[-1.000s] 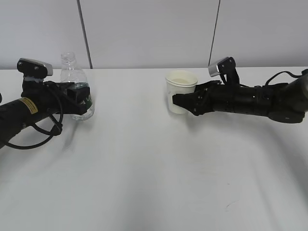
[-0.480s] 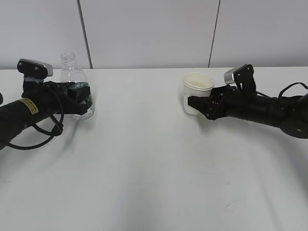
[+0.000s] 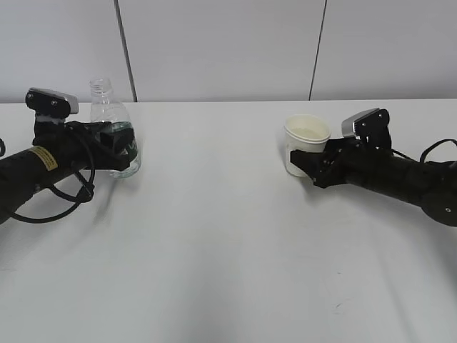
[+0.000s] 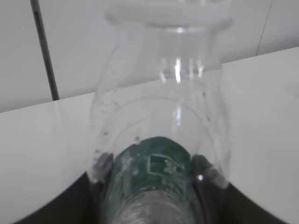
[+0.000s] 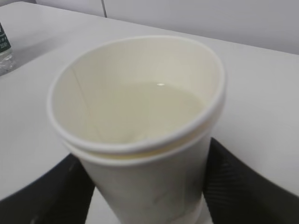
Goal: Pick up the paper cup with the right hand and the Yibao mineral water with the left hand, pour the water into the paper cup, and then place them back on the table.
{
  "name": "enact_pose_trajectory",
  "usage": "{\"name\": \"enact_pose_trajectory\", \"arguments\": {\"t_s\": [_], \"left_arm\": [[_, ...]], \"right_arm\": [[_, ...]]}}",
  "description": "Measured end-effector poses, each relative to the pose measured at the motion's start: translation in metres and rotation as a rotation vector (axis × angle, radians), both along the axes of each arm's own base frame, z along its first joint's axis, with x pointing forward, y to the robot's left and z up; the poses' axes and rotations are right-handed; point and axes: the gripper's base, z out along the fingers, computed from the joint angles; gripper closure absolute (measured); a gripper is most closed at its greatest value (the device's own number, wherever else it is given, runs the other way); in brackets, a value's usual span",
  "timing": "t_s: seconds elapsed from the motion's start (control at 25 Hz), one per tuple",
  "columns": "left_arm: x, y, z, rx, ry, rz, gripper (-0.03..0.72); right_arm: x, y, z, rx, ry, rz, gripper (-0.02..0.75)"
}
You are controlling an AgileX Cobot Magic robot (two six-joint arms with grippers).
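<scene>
Bottle clamped at one end of the large plain white tabletop (image 3: 214,250), cup gripped toward the other.

Far left of the small cream-white paper cup (image 3: 306,145) with the rolled rim: the small clear plastic Yibao mineral water bottle (image 3: 114,128), dark green label, no cap, upright with its base on or just above the tabletop — pinched at label height by the black left gripper (image 3: 118,145) on the arm with the yellow sticker, fingers pressed against both sides. At the cup itself: black right gripper (image 3: 308,163) wrapped around the lower wall, fingers (image 5: 243,186) spread wide yet snug on either side, cup upright, pale water inside (image 5: 154,109) — base against the tabletop or just clear of it, cannot tell.
</scene>
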Motion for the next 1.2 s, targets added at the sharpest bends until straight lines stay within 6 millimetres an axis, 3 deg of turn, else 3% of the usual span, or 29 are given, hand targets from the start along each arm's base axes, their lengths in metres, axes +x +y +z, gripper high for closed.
{"name": "enact_pose_trajectory", "arguments": {"t_s": [0.52,1.2], "left_arm": [[0.000,0.000,0.000,-0.004,-0.004,-0.001,0.365],[0.000,0.000,0.000,-0.004,-0.004,-0.001,0.366]], "right_arm": [[-0.003,0.000,-0.017,0.080,-0.020,-0.024,0.216],[-0.003,0.000,-0.018,0.089,-0.026,-0.025,0.216]]}}
